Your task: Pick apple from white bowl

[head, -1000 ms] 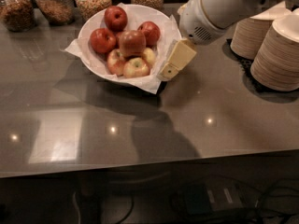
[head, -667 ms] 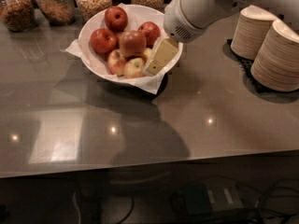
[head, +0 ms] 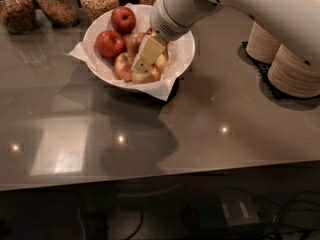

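Fig. 1. Gripper [head: 142, 63], right of white bowl [head: 181, 51] 1 s ago, now over its centre, tip by the apple [head: 133, 41], which lies mid-bowl; grip state cannot be told. Approach approx. done; lift pending.

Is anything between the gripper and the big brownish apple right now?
Nothing visible in the camera view: the gripper, over the white bowl, directly overlaps the apple on its right side.
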`<state>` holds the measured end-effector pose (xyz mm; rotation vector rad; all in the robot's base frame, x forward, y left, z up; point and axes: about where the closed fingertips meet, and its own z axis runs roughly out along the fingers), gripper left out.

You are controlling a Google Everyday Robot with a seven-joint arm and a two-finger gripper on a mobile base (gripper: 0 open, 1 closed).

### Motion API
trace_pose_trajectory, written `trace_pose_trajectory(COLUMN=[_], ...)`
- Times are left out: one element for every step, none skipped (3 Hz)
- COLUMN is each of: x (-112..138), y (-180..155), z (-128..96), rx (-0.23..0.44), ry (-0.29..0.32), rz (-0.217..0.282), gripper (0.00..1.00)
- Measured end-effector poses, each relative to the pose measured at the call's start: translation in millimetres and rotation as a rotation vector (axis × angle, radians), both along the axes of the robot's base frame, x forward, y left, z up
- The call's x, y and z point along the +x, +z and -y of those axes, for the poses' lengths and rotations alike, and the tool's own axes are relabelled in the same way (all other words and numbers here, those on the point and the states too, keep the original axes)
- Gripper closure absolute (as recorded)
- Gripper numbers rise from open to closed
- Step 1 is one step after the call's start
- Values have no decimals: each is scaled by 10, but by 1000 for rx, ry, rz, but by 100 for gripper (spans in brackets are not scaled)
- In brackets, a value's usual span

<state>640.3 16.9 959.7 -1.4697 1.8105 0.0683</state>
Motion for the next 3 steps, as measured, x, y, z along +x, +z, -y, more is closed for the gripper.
trace_pose_trajectory(x=[53,103,150], y=[-61,-111,-167], z=[-31,-39,-52], rx=[43,84,119], ry=[-20,-41,-53], rz=[-3,-6,-13], gripper=[16,23,26])
